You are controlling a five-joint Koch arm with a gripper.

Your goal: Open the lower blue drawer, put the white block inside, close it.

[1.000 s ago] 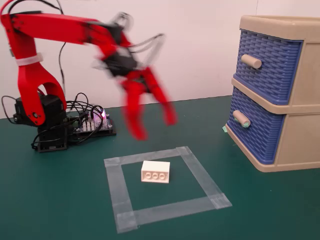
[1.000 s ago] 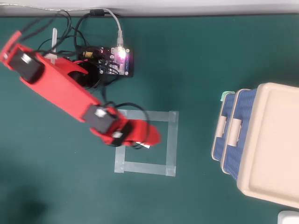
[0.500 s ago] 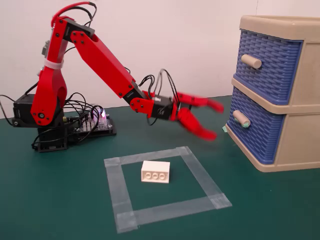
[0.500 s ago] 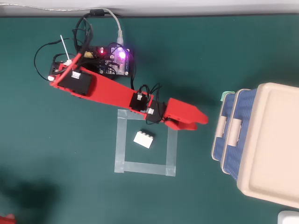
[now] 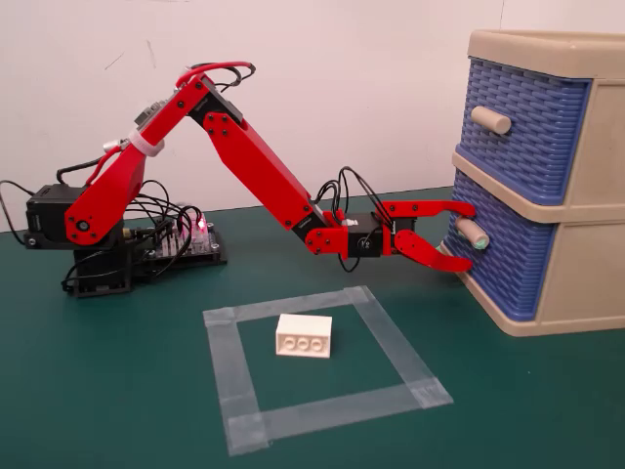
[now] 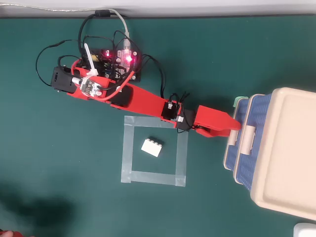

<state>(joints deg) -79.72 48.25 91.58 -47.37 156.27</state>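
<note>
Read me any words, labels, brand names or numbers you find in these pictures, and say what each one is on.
None can be read.
The white block shows only three round rings, no letters.
The beige cabinet, its drawers and the red arm carry no visible print.
Any markings on the circuit board are too small to read.

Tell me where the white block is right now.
In the fixed view, the white block lies inside the tape square on the table, left of the cabinet.
</note>
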